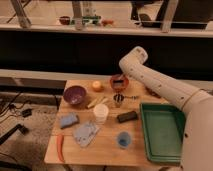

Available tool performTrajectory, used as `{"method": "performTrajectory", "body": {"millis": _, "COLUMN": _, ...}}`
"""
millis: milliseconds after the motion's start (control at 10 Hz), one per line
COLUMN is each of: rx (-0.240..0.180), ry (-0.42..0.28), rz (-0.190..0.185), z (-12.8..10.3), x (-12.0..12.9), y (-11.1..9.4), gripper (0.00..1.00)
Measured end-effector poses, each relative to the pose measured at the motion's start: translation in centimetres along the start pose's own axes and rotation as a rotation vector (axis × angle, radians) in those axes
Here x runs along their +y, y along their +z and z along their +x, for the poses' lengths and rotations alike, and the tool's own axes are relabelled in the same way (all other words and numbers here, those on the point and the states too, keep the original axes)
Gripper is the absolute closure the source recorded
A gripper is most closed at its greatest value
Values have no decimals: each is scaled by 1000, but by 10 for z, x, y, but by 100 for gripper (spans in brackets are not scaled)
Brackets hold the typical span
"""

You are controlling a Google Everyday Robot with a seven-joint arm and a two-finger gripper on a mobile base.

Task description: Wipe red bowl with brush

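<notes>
So the wooden counter takes up the lower middle of the view, and the white arm comes in from the right side, bends at the elbow and drops down toward the back of it. A green tray sits on the counter's right end. The purple bowl is at the back left. The red bowl is further right along the back edge, with a small orange between the two. A white cup stands near the middle, with a black block just to its right. The gripper hangs right over the red bowl, fingers pinched together on the brush, whose dark head is down inside the bowl.
</notes>
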State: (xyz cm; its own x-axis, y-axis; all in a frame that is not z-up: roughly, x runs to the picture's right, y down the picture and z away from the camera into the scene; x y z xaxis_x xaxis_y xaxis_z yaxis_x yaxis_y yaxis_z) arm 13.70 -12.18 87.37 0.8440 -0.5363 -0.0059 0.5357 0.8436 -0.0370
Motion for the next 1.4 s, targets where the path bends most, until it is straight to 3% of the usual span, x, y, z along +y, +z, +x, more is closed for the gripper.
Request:
{"method": "performTrajectory", "body": {"millis": 500, "rx": -32, "ry": 43, "rz": -47, "z": 13, "x": -1, "y": 45, "gripper": 97}}
{"method": "performTrajectory", "body": {"millis": 1000, "rx": -32, "ry": 48, "rz": -51, "z": 15, "x": 0, "y": 47, "gripper": 97}}
{"method": "performTrajectory", "body": {"millis": 1400, "rx": -16, "ry": 18, "rz": -48, "z": 6, "x": -6, "y": 63, "gripper": 97}}
